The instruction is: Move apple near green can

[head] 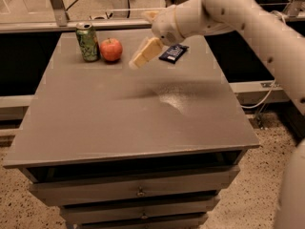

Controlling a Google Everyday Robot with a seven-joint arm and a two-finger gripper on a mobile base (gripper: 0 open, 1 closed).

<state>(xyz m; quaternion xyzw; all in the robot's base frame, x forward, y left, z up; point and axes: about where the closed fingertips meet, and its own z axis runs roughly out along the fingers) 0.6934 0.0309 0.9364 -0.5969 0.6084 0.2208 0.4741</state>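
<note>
Grey table (119, 123) fills the centre of your frame. Your gripper (141, 38) hangs over its upper middle, claw spread apart and empty. At upper left, the apple (111, 49) sits just beside the green can (88, 42).

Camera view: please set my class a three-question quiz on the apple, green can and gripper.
1. True or false: the apple rests on the table beside the green can.
2. The gripper is: A) shut on the apple; B) open, empty, above the table; C) out of view.
3. What flat thing lies beyond the gripper from the apple?
Key: 1 true; 2 B; 3 the dark blue snack wrapper.
</note>
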